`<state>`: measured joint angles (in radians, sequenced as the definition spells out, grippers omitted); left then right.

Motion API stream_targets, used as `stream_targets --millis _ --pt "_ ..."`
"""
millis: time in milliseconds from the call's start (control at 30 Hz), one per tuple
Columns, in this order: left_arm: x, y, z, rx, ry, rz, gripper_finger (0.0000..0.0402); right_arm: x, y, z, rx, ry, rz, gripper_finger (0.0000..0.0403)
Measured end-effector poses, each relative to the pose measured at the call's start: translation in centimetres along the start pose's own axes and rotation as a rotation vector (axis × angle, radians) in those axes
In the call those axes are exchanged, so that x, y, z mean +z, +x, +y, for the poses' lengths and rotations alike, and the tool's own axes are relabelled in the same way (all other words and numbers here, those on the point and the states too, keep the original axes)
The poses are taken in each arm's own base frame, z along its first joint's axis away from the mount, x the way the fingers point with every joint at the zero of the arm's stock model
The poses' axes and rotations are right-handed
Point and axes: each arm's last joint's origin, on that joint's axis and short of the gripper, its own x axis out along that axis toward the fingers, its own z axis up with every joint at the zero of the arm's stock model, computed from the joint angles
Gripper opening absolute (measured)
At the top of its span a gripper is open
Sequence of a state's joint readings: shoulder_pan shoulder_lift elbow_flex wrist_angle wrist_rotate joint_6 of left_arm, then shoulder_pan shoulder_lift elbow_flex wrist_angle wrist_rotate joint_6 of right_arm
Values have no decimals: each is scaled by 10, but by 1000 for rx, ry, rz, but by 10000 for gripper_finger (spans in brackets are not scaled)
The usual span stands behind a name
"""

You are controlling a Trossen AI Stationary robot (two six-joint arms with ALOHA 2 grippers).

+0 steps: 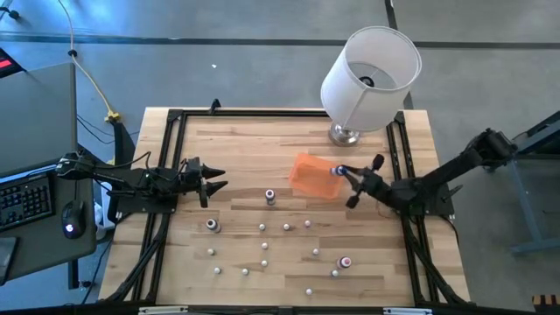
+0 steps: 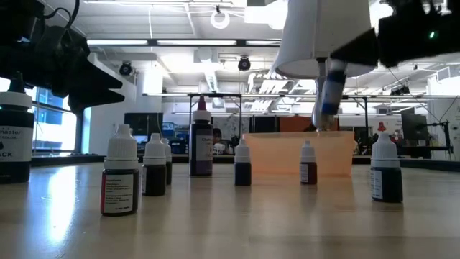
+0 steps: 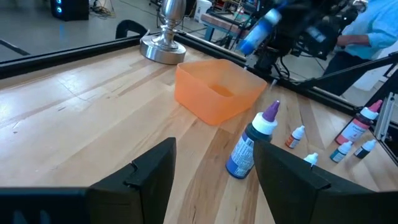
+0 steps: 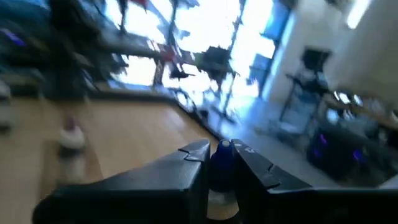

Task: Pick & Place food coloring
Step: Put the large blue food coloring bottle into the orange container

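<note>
Several tiny food coloring bottles stand upright on the wooden table, with larger ones at the middle and near right. The orange tray sits mid-table. My right gripper is over the tray's right edge, shut on a blue bottle. My left gripper waits open at the table's left. In its wrist view a blue, purple-capped bottle stands ahead of its fingers. My right gripper pinches the blue bottle's narrow top between its two fingers. They reach in about level from the table's right side. The bottle is lifted clear and tilted, hanging above the orange tray's right part.
A lamp with a white shade and metal foot stands at the far edge behind the tray. A black frame runs around the table. Bare wood lies between the left gripper and the tray. People and desks show in the room beyond.
</note>
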<state>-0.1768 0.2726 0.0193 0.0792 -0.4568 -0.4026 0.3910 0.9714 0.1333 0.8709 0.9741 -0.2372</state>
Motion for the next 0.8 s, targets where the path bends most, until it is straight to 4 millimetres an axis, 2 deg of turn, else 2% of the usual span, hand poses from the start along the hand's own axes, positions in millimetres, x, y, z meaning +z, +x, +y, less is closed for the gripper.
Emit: stream_targets --millis 300,467,800 --pt "0 0 0 0 2 0 214 -34 11 -10 -49 62 238 49" --pt "0 0 0 0 2 0 214 -38 15 -15 -81 65 261 43" --pt "0 0 0 0 4 0 214 -43 23 -25 -77 99 310 90"
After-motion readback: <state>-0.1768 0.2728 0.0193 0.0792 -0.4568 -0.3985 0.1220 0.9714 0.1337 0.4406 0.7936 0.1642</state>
